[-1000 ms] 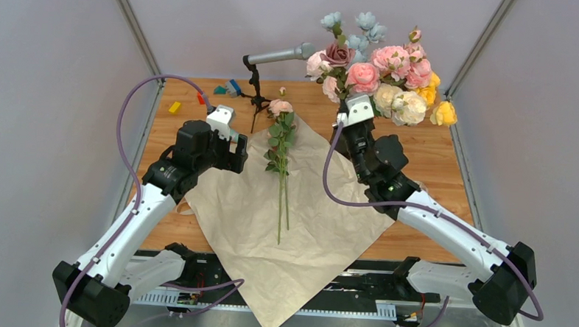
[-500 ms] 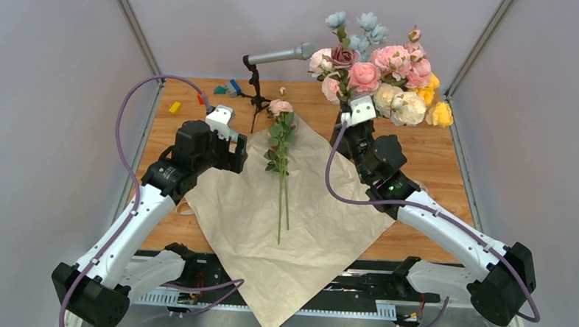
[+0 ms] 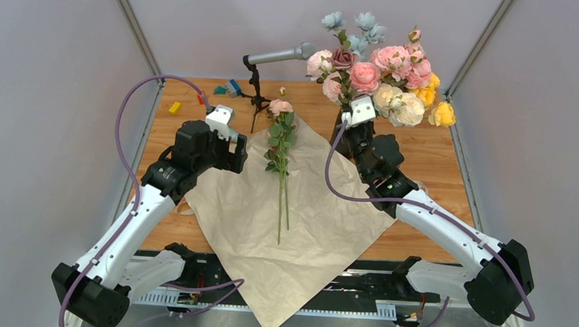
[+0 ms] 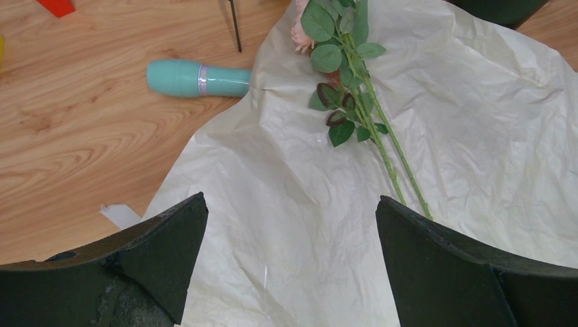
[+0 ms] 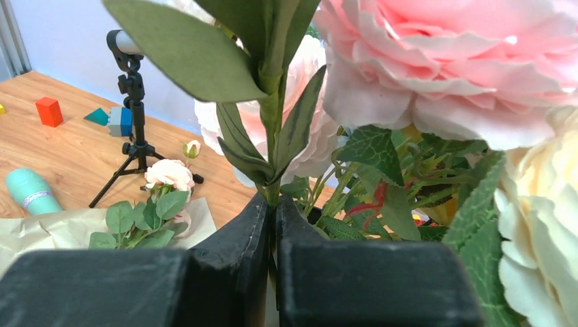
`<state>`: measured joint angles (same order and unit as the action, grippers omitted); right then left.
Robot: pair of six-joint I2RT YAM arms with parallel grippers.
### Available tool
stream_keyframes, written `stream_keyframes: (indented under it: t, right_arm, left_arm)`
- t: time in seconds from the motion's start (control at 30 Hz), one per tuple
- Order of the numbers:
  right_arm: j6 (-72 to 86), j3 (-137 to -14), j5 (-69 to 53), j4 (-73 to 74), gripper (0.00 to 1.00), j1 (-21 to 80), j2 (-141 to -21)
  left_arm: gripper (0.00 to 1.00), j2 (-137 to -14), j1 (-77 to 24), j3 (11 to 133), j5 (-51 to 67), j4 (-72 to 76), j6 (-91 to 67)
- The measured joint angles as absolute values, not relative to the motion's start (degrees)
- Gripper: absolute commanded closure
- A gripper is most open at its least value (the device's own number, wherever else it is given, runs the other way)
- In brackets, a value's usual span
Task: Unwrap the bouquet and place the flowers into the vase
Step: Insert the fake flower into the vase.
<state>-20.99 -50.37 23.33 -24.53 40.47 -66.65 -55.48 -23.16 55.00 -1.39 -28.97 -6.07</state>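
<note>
Right wrist view: the right gripper (image 5: 275, 204) has its fingers (image 5: 232, 252) pressed together on a green leafy stem (image 5: 272, 136), which rises among big pink and cream blooms. From the top view, the stem it holds has come down a touch since half a second ago. The left arm and everything on the paper lie as before. The left gripper (image 4: 290, 204) hangs with its fingers (image 4: 170, 238) wide apart, gripping nothing, over the left corner of the opened wrapping paper (image 3: 291, 222).

On the paper's far half lie the remaining flowers (image 3: 280, 134): two thin stems side by side, one pink bloom and one small bud. The vase (image 4: 501, 7) shows only as a dark edge just past the paper's far right side. In the top view the right wrist and the blooms hide it.

Just beyond the paper's far corner stands one microphone (image 3: 276, 56) on a small tripod. One teal cylinder (image 4: 198, 77) touches the paper's far left edge. Well beyond that edge, four small blocks (image 3: 174, 107) lie on the wooden table (image 3: 435, 148): yellow, red, teal and blue.
</note>
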Motion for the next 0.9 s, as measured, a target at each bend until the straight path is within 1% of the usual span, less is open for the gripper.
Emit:
stream_keyframes:
  t: [0.9]
  right_arm:
    - [-18.5,-47.6,20.9,-27.8,1.00,37.0,-69.4]
  left_arm:
    - [0.00,-55.5,-23.2,55.0,-1.4,-29.0,-6.1]
